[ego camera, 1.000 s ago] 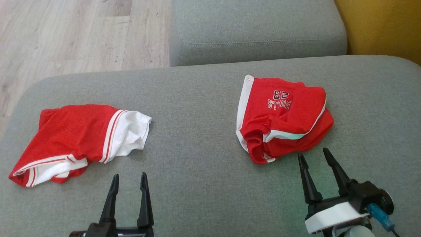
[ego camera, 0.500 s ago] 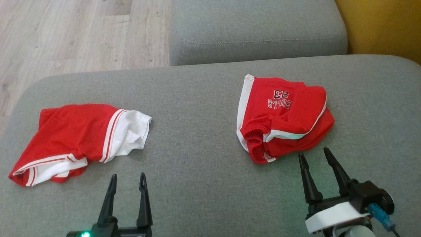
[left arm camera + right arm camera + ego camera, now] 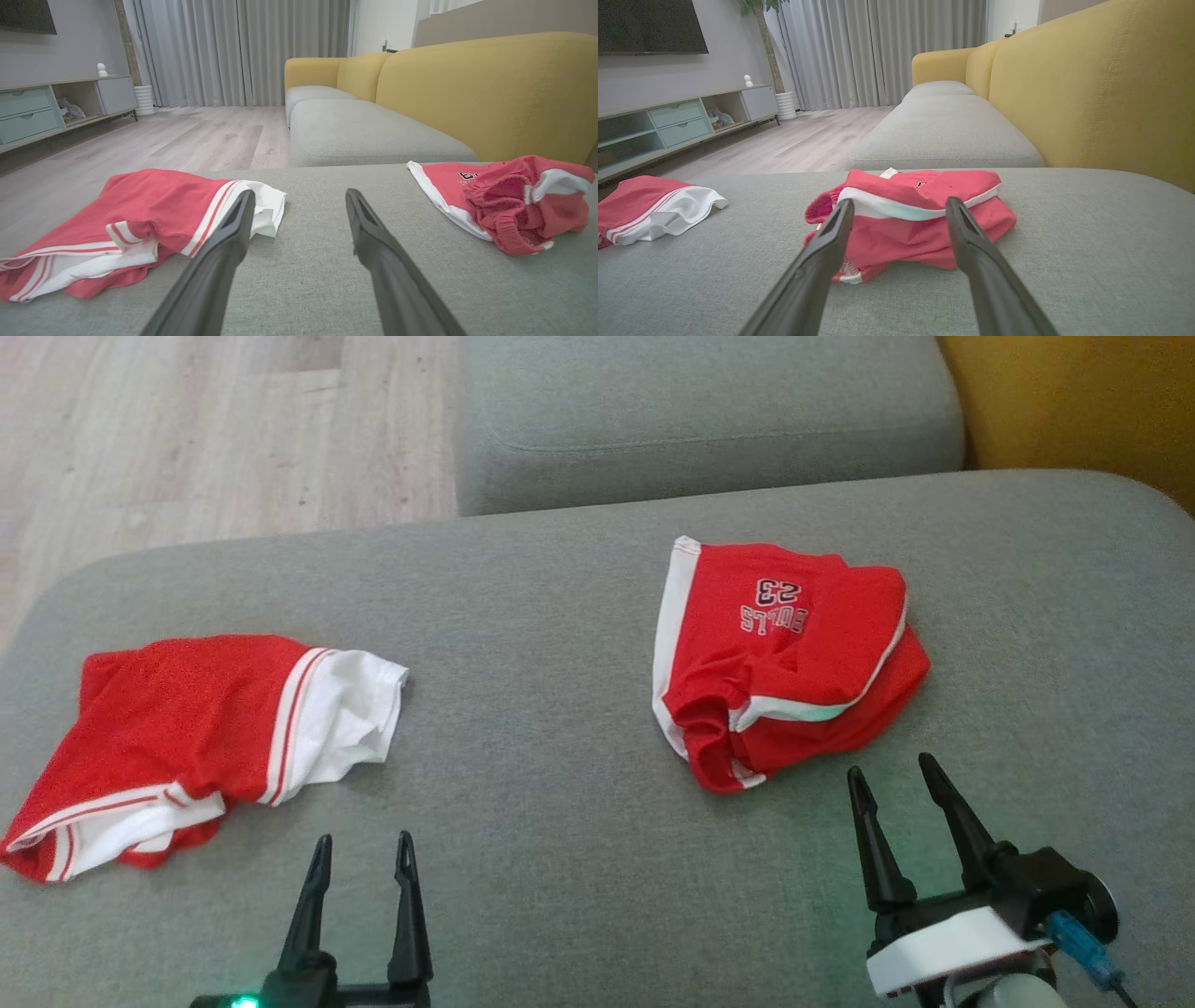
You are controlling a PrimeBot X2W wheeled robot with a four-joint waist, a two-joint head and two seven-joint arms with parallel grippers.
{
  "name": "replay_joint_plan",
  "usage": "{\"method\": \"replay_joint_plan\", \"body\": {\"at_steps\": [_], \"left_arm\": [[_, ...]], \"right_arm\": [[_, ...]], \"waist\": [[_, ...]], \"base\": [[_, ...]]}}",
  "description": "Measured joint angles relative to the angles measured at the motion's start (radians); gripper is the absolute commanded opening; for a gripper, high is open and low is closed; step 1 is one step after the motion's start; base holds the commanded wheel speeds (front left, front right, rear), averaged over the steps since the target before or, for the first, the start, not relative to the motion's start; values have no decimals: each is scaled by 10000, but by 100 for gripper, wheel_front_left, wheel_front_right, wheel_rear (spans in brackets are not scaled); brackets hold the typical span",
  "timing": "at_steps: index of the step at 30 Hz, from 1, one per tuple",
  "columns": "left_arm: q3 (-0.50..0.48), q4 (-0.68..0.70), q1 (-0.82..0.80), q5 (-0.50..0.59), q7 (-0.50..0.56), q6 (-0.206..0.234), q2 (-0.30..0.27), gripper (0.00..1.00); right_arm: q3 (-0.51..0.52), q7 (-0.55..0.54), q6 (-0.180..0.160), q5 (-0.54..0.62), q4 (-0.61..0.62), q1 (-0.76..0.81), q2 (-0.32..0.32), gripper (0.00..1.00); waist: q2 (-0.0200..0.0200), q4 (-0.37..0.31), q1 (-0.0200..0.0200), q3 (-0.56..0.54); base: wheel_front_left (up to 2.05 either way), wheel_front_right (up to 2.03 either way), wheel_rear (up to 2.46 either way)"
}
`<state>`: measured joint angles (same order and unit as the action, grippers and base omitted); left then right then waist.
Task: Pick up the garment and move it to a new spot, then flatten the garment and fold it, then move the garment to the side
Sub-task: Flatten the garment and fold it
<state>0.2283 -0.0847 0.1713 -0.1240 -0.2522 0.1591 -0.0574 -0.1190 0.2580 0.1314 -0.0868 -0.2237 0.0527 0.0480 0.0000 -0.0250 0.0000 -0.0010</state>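
Head view: grey sofa seat (image 3: 541, 616) bears striped garment (image 3: 187, 728) and numbered shorts (image 3: 784, 663); wood floor (image 3: 187, 429) beyond; left pincer (image 3: 363, 840), right pincer (image 3: 890, 765) wide, empty.

Bare grey cushion (image 3: 541, 728) lies open toward twelve o'clock; crumpled red shorts (image 3: 784, 663) block one o'clock, a red-and-white garment (image 3: 187, 728) ten.

You see the right end effector (image 3: 899, 203), fingers spread apart, rising from the bottom middle. Beyond its tips, mid-frame, crumpled red shorts (image 3: 920, 224) lie on the grey sofa seat (image 3: 1087, 242). A red and white garment (image 3: 654, 207) lies at the left edge; a yellow backrest (image 3: 1101, 93) stands upper right.
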Motion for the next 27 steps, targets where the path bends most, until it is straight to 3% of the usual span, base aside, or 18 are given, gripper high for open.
{"method": "replay_joint_plan", "body": {"at_steps": [7,13,18,27], "left_arm": [[192,-253,-259,-12,0,-224,0,100],[1091,-802,-1641,-136,-2,-872,2,100],[2276,-1885,-3324,-1317,-2,-1241,15,100],[4013,-3407,-4990,-3521,0,-1860,40,100]], "right_arm": [[-61,0,0,0,17,-19,0,100],[-203,0,0,-2,150,-175,0,100],[-422,0,0,-96,182,-699,0,100],[-635,0,0,-130,178,-960,0,100]], "waist": [[0,-422,0,174],[0,-910,0,630],[0,-1463,3,1173],[0,-2361,2,1810]], "base": [[0,0,0],[0,0,0],[0,0,0],[0,0,0]]}}
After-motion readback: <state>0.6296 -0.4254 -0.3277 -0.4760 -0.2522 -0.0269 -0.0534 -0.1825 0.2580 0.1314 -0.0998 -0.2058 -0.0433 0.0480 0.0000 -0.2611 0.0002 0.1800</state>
